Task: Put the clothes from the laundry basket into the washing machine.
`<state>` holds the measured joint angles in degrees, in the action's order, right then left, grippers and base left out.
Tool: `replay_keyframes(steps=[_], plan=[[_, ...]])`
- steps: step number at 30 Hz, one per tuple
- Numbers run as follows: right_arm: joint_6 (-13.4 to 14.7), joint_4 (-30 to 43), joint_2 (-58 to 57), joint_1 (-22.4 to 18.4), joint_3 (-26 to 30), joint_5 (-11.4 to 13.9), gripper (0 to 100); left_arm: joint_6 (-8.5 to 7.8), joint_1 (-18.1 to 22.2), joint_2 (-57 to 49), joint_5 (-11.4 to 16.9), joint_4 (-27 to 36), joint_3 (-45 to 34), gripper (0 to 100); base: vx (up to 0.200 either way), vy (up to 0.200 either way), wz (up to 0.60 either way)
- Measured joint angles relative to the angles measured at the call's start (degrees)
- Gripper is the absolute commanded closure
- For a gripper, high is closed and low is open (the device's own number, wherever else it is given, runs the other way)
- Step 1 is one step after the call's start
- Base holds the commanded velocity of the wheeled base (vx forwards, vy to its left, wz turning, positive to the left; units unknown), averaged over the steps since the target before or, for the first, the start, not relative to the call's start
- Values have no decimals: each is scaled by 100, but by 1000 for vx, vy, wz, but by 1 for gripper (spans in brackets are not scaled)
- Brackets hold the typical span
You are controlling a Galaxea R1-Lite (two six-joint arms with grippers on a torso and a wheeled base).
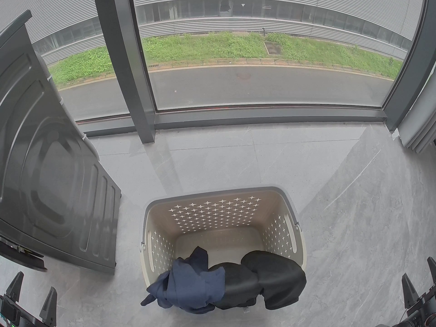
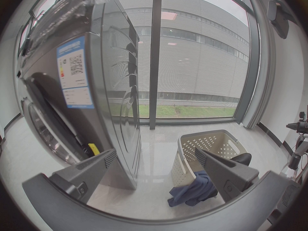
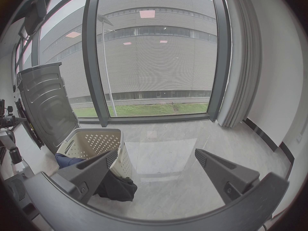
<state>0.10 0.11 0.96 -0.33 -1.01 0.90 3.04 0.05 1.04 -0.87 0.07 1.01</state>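
The washing machine [image 1: 54,182] stands on the floor [image 1: 354,205] to the left of the laundry basket [image 1: 218,207], its ribbed side panel turned toward it and a gap of bare floor between them. The left gripper [image 1: 35,284] hangs low, left of the basket and nearer the robot, its jaws spread with nothing between them. The basket sits upright with its star-pierced walls showing. A blue garment [image 1: 190,284] lies over the basket's near rim at its left part and spills down the outside. A black garment [image 1: 272,278] touches it and is draped over the same rim toward the basket's right corner. The right gripper [image 1: 418,270] is well to the right of the basket, jaws spread and holding nothing. Behind the basket runs a tall window [image 1: 263,46], and a curtain [image 1: 420,123] hangs far right of it.
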Motion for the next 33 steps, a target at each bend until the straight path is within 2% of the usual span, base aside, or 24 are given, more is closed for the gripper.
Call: replay_keyframes(steps=[17,26,33], plan=[[0,-4,0,-7,0,2,0,2,-2,0,-2,2,0,0,-200,0,0],[-2,-1,0,-5,0,2,0,2,2,0,2,4,0,0,0,0,0],[0,-1,0,0,0,2,0,2,0,0,2,2,0,0,0,200,0]])
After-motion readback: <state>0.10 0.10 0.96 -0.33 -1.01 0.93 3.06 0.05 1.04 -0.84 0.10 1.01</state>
